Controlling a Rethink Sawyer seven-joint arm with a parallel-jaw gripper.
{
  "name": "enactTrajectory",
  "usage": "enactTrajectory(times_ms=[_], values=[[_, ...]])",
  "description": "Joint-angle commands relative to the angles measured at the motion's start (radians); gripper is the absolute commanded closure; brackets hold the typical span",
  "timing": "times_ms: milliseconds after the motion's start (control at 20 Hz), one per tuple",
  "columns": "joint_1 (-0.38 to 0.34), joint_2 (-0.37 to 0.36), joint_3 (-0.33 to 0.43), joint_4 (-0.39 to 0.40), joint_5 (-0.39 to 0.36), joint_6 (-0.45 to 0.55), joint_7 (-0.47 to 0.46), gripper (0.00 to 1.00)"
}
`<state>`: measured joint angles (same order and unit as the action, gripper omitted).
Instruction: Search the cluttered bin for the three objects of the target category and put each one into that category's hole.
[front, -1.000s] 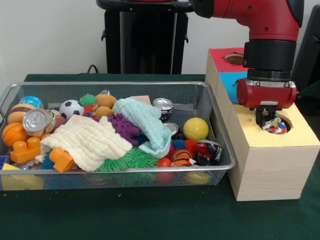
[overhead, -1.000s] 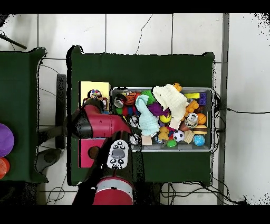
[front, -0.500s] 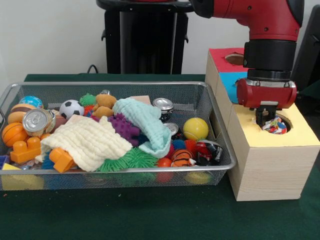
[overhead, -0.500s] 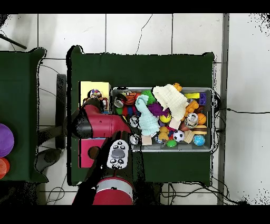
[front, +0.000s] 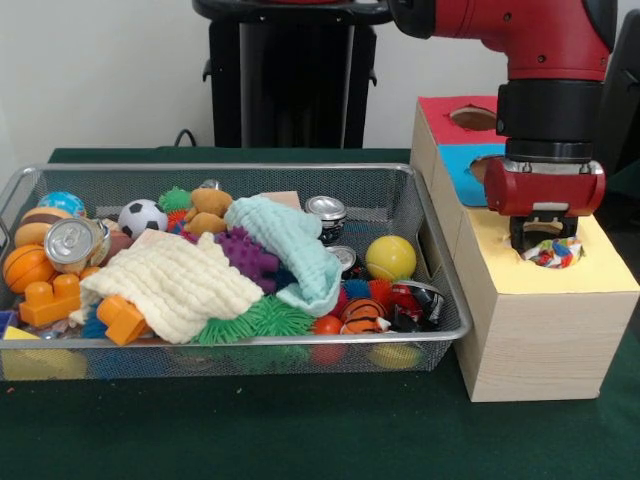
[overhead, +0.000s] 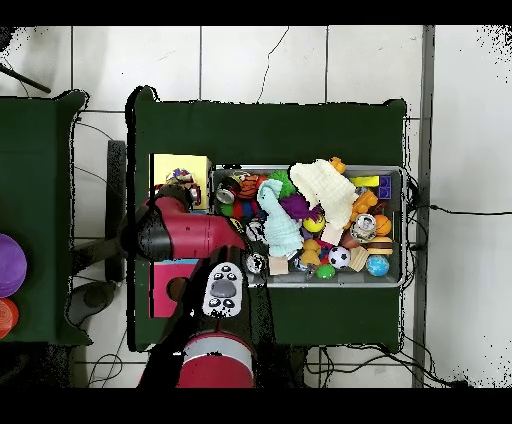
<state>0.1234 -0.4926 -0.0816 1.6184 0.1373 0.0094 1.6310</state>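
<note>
Gripper (front: 545, 240) fingers — spread open, tips visible below the red housing. Multicoloured object (front: 552, 253) sits partly sunk in the yellow hole — identity unclear.

I see the wire bin (front: 430, 215) packed full; the cream cloth (front: 175, 280) and the mint cloth (front: 295, 240) cover the middle. The tool (front: 540, 235) hangs over the yellow hole (front: 552, 250), already stuffed with a colourful toy (front: 553, 254). The red hole (front: 473, 117) stands open.
</note>
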Motion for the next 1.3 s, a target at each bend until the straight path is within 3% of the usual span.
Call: enactTrajectory(times_ms=[50,600,1300], values=[[-0.083,0.048,-0.020,0.073,0.007,0.180,0.145,0.00],[-0.060,-0.026,-0.056,0.043,0.005,0.340,0.124,0.00],[-0.070,-0.033,-0.048,0.033,-0.023,0.357,0.128,0.00]])
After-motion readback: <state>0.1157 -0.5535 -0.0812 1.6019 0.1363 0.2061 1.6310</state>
